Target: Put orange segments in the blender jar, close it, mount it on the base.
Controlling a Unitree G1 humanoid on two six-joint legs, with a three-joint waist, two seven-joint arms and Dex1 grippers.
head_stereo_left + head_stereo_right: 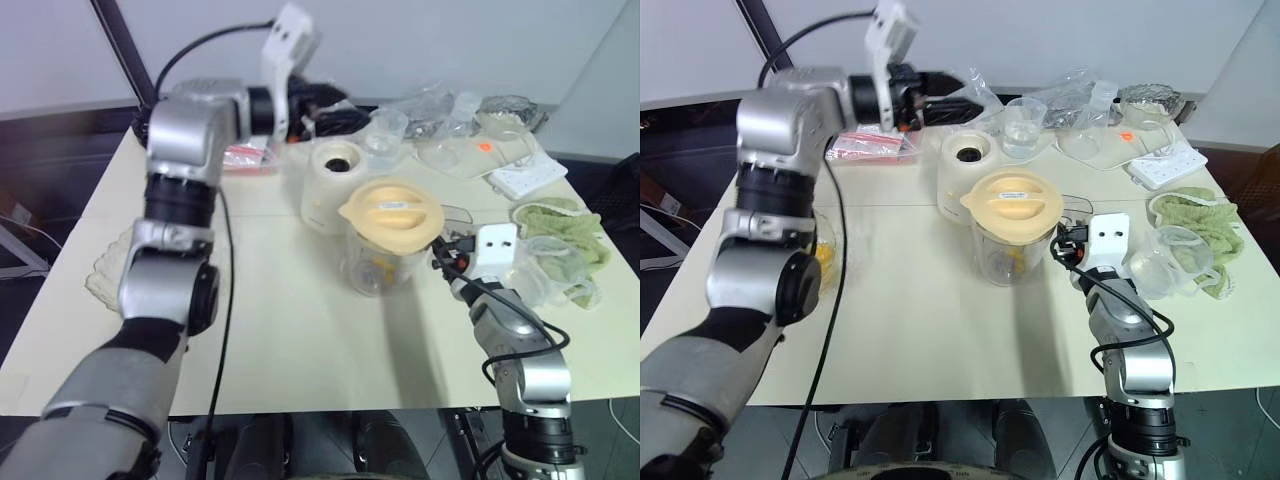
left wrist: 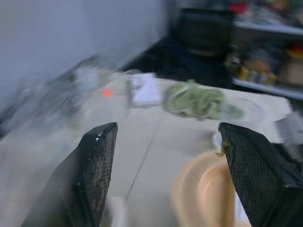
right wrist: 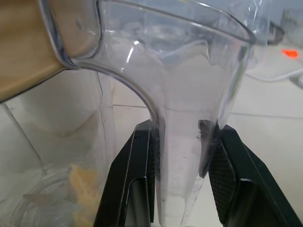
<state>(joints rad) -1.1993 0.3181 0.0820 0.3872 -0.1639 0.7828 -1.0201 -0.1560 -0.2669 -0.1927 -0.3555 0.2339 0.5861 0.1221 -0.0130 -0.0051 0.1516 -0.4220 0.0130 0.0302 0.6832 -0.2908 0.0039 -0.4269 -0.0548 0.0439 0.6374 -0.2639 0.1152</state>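
The blender jar (image 1: 385,262) is held up over mid-table with its cream-yellow lid (image 1: 392,210) on top. Orange segments (image 3: 83,188) lie at its bottom. My right gripper (image 3: 184,130) is shut on the jar's clear side handle (image 3: 182,156), reaching it from the jar's right side (image 1: 1067,250). Just behind the jar sits the cream-white base (image 1: 333,185), its dark socket facing up. My left gripper (image 2: 168,127) is open and holds nothing. It (image 1: 950,103) hangs raised above the table's back, up and to the left of the base, pointing right.
A scalloped glass bowl (image 1: 828,262) with orange pieces sits at the left. Clear cups (image 1: 1023,125), plastic bags and a red packet (image 1: 870,146) crowd the back edge. A white power strip (image 1: 1165,163), green cloth (image 1: 1195,215) and clear containers (image 1: 1170,260) lie to the right.
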